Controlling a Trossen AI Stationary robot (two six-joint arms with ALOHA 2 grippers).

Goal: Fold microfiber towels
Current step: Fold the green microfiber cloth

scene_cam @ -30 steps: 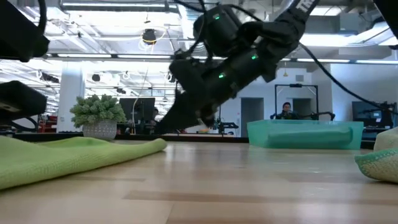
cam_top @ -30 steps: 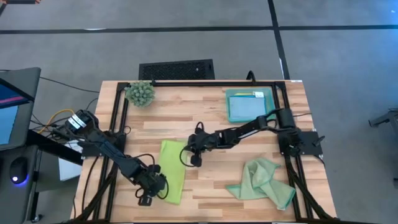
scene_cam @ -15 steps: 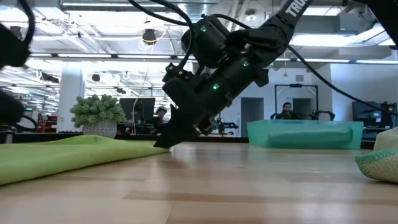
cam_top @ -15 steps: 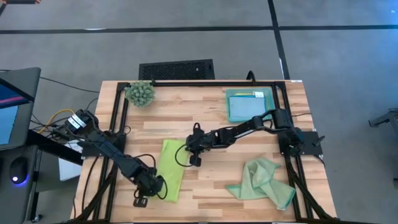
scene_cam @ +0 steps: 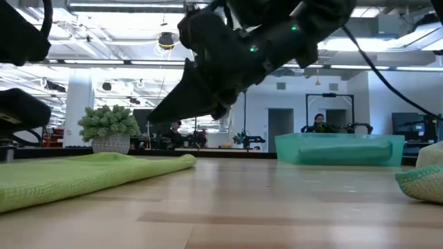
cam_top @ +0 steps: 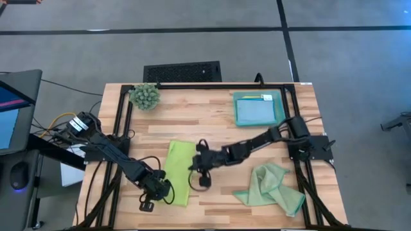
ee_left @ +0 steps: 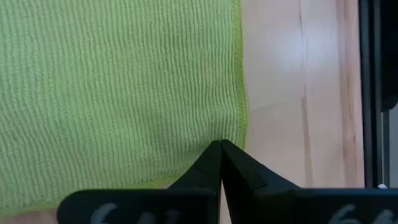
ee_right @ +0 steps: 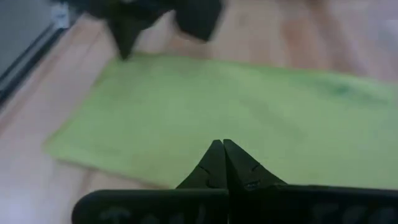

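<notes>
Wooden slatted table (cam_top: 212, 125) fills the centre of the high view, framed by black rails. Lime green towel (cam_top: 178, 173), a long folded rectangle of finely ribbed microfiber, lies flat left of centre in the high view; its weave and stitched hem show clearly in the left wrist view (ee_left: 118, 87). Pale sage green towel (cam_top: 270, 186) sits crumpled in a loose heap at lower right. Teal tray (cam_top: 257, 108), rigid and rectangular, stands at upper right and holds a flat light blue towel (cam_top: 255, 112). Spiky green plant (cam_top: 144, 96) occupies the upper left corner. Left gripper (cam_top: 149, 204) rests at the lime towel's lower left edge, fingers pressed together. Right gripper (cam_top: 200, 172) hovers beside the towel's right edge, fingers likewise together.
</notes>
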